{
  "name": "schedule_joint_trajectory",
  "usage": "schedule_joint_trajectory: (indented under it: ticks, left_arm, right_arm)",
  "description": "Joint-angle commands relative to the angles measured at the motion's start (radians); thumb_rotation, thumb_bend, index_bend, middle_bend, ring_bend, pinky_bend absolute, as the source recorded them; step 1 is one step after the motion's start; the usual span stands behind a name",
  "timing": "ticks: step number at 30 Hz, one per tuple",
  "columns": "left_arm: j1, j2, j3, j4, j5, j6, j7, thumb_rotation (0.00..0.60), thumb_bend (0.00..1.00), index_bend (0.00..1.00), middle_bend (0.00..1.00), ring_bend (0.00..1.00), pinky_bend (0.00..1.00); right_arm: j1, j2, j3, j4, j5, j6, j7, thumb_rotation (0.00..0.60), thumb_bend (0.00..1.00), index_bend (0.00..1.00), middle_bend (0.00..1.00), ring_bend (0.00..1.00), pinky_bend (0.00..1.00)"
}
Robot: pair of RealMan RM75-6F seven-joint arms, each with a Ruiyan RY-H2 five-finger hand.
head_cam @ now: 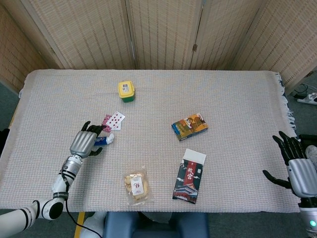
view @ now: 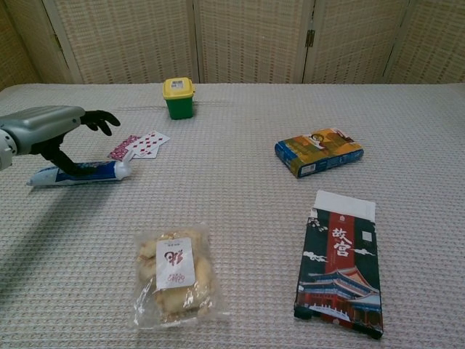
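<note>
dark flat box (view: pixel 340 263): white chinese characters "故宫" down its red strip. labels on snack bag (view: pixel 175 272), toothpaste tube (view: pixel 81 173), other packs unreadable.

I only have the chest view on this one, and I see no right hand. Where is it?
Observer: In the head view the right hand hangs past the right edge of the table, fingers spread, holding nothing.
Operator: From above, how much of the toothpaste tube does the left hand cover?
Observer: The left hand hides most of the toothpaste tube; only its cap end shows.
Operator: Where does that arm come from?
Observer: From the table's near left corner, angled toward the tube.
</note>
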Motion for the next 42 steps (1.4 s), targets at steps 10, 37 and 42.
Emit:
schedule_joint_trajectory:
  ticks: [10, 37, 42]
  left_arm:
    - [-0.025, -0.084, 0.035, 0.175, -0.028, 0.003, 0.087, 0.600, 0.36, 0.14, 0.24, 0.19, 0.03]
    - [-0.035, -0.127, 0.031, 0.334, -0.050, -0.057, 0.008, 0.600, 0.37, 0.40, 0.40, 0.36, 0.09]
    - [-0.036, -0.130, 0.029, 0.344, -0.052, -0.063, -0.003, 0.600, 0.37, 0.42, 0.42, 0.38, 0.11]
  right_arm:
    - [0.004, -0.003, 0.002, 0.001, 0.009, -0.013, -0.003, 0.600, 0.26, 0.00, 0.00, 0.00, 0.00]
    - [0.001, -0.004, 0.003, -0.012, 0.014, -0.018, -0.021, 0.600, 0.26, 0.00, 0.00, 0.00, 0.00]
    - [0.002, -0.003, 0.003, -0.014, 0.016, -0.021, -0.023, 0.600, 0.26, 0.00, 0.00, 0.00, 0.00]
